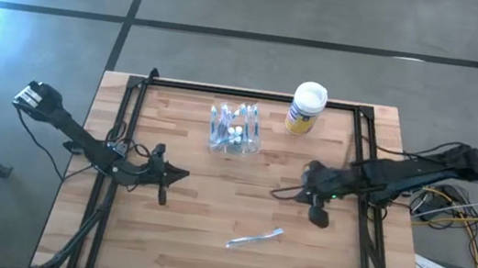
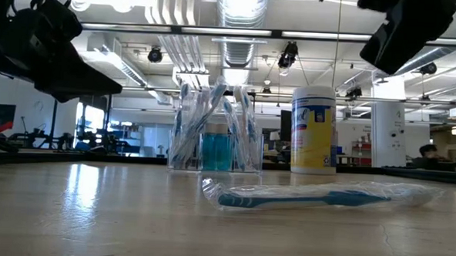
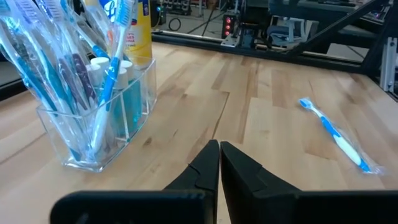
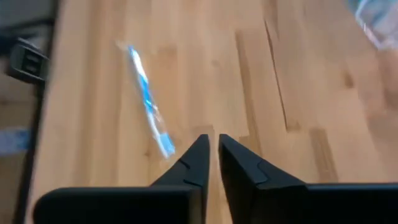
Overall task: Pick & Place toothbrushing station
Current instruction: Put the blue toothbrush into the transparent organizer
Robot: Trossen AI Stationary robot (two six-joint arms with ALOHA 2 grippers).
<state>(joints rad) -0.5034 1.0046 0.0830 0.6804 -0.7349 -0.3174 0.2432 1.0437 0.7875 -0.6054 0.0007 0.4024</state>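
The toothbrushing station (image 1: pixel 235 129) is a clear plastic holder full of wrapped toothbrushes and small blue bottles. It stands on its base at the table's far middle (image 2: pixel 216 135) (image 3: pixel 93 93). My left gripper (image 1: pixel 183 176) (image 3: pixel 220 146) hovers near and left of it, pointing right, fingers shut on nothing. My right gripper (image 1: pixel 299 196) (image 4: pixel 213 140) hangs above the table to the right and slants down. Its fingers are all but together, with only a thin slit between them and nothing in it. A wrapped blue-and-white toothbrush (image 1: pixel 255 238) (image 4: pixel 148 102) lies flat near the front edge, between the two grippers.
A yellow-and-blue canister with a white lid (image 1: pixel 305 108) (image 2: pixel 314 130) stands upright right of the holder, near the far edge. Black frame rails (image 1: pixel 129 129) run along the table's left, right and far sides. Cables (image 1: pixel 452 204) lie off the right edge. Bare wood spreads between the grippers.
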